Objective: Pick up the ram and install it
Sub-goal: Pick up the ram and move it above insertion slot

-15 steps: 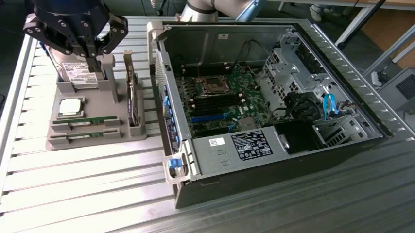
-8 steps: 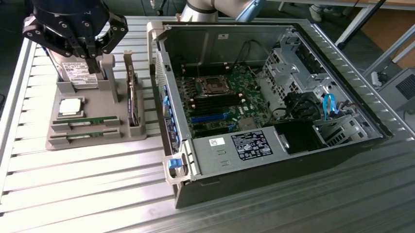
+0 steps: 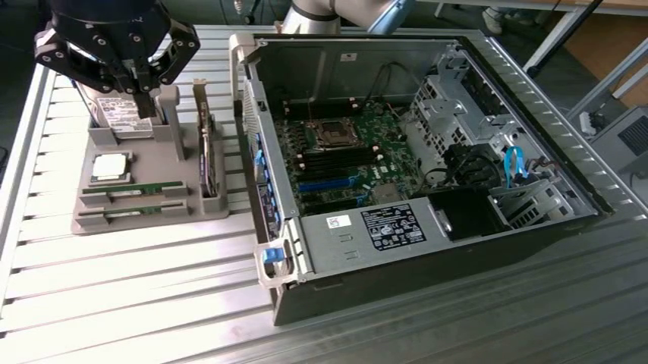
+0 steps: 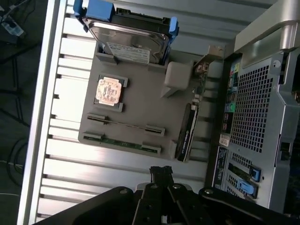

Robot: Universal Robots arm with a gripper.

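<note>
Ram (image 3: pixel 133 188) sits on edge in the near slots of the grey holder (image 3: pixel 157 163), second stick (image 3: pixel 132 209) just beside it. Pincer (image 4: pixel 161 170) hangs over the holder's far end by the hard drive (image 3: pixel 121 117), well apart from both sticks, tips pressed together, empty. Ribbed metal desk (image 3: pixel 152 296); open PC case (image 3: pixel 426 152) on the exterior view's right of the holder. Arm (image 3: pixel 335 11) reaches in from behind the case, pincer pointing down.
</note>
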